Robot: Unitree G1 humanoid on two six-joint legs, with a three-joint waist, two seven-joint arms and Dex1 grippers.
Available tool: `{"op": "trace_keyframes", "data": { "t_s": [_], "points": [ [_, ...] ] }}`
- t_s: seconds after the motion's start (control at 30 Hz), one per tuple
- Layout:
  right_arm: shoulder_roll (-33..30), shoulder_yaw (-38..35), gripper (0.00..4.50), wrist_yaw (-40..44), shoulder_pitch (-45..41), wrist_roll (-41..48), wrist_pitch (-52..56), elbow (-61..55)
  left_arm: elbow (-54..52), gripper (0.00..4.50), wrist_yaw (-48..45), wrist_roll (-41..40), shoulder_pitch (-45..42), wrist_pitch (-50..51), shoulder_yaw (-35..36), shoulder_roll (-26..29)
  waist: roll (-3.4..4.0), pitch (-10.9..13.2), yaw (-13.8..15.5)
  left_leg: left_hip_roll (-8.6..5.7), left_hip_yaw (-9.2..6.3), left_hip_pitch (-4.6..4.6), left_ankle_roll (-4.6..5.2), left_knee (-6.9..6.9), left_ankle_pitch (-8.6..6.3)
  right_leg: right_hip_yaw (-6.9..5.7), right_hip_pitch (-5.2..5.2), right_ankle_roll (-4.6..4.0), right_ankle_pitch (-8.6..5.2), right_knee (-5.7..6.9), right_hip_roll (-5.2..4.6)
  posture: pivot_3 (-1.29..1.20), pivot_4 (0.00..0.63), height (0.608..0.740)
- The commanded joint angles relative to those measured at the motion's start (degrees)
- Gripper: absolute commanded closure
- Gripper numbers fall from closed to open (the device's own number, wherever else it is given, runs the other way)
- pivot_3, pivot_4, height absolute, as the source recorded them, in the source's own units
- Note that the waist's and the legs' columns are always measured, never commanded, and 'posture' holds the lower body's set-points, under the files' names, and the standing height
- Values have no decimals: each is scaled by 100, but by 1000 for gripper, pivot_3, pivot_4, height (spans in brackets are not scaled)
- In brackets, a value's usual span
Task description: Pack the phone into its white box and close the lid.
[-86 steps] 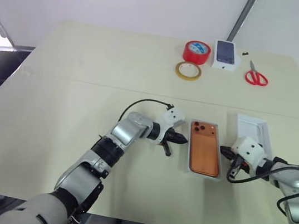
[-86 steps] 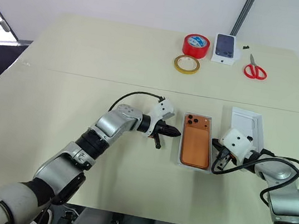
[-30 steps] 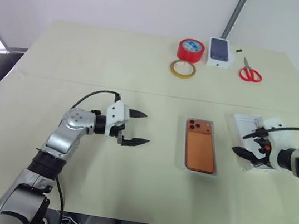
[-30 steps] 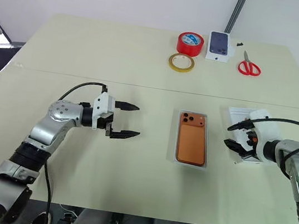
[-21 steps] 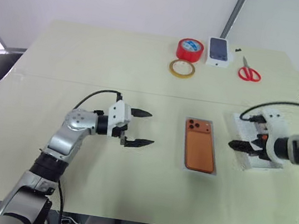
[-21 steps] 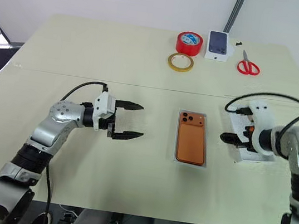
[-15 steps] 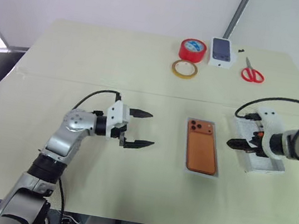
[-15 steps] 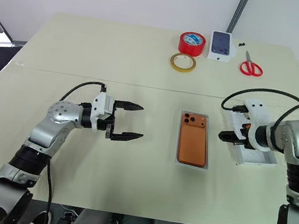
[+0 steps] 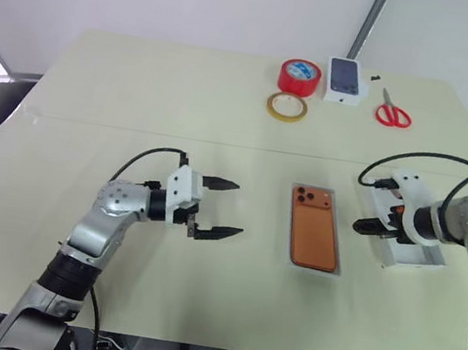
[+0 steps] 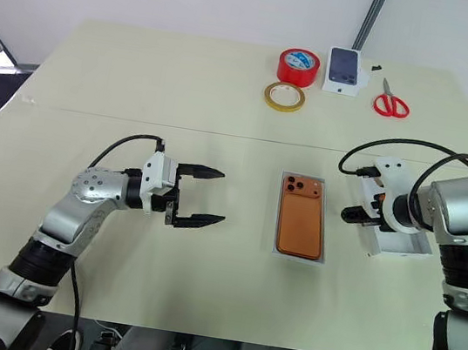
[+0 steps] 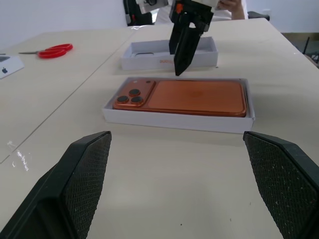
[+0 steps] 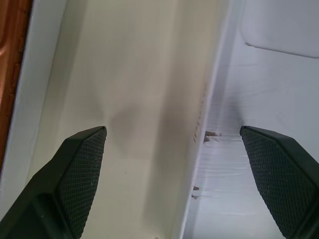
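Head views first: phone [image 9: 313, 237] already lies back-up in its white box [image 9: 336, 273] mid-table, the lid [image 9: 415, 260] open-side-up just to its right, my right gripper [image 9: 366, 225] over the lid's near wall and my left gripper [image 9: 220, 207] well apart, both with fingers spread wide and empty. My left wrist view shows the orange phone seated flush. My right wrist view has 1 finger either side of the lid's wall, so I judge lid pickup is in hand: next I close on that wall, lift and flip it.

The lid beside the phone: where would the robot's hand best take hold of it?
Probably by the long wall nearest the phone. The lid lies open side up, so its thin raised walls offer an edge. The right hand, open, hangs above that wall and could come down astride it, one finger inside, one outside.
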Motion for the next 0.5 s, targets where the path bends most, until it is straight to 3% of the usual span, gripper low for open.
{"op": "trace_keyframes", "data": {
  "t_s": [0.03, 0.1, 0.17, 0.27, 0.43, 0.5],
  "points": [
    [-186, 70, 0, 58, -70, -81, -149, 60, -253, 42, 85, -136, 27, 44, 48, -18, 0, 0, 0, 0, 0, 0, 0, 0, 0, 0, 0, 0, 0, 0, 0, 0, 150, 740],
    [-170, 58, 0, 44, -72, -91, -140, 118, -277, 42, 123, -144, 38, 89, 46, -29, 0, 0, 3, 0, 0, 0, 0, 0, 0, 0, 0, 0, 0, 0, 0, 0, 150, 740],
    [-187, 103, 514, 42, -46, -129, -202, 119, -294, 0, 142, -141, 43, 102, 40, -36, 0, 0, 6, 0, 0, 0, 0, 0, 0, 0, 0, 0, 0, 0, 0, 0, 150, 740],
    [-148, 79, 1830, -4, 96, -173, -203, 146, -354, 0, 192, -169, 38, 178, 37, -69, 0, 0, 6, 0, 0, 0, 0, 0, 0, 0, 0, 0, 0, 0, 0, 0, 150, 740],
    [-92, 35, 4476, -42, 202, -259, -239, 229, -378, 0, 228, -211, 1, 274, 59, -52, -1, 0, 5, 0, 0, 5, 0, 0, 0, 0, 6, 0, 0, -1, 0, 0, 150, 740],
    [-67, 20, 4476, -72, 198, -291, -250, 248, -358, 0, 223, -226, -29, 292, 76, -32, -1, 0, 5, 0, 0, 9, 1, 3, 0, 0, 11, 0, 0, -1, 0, 0, 150, 740]
  ]
}}
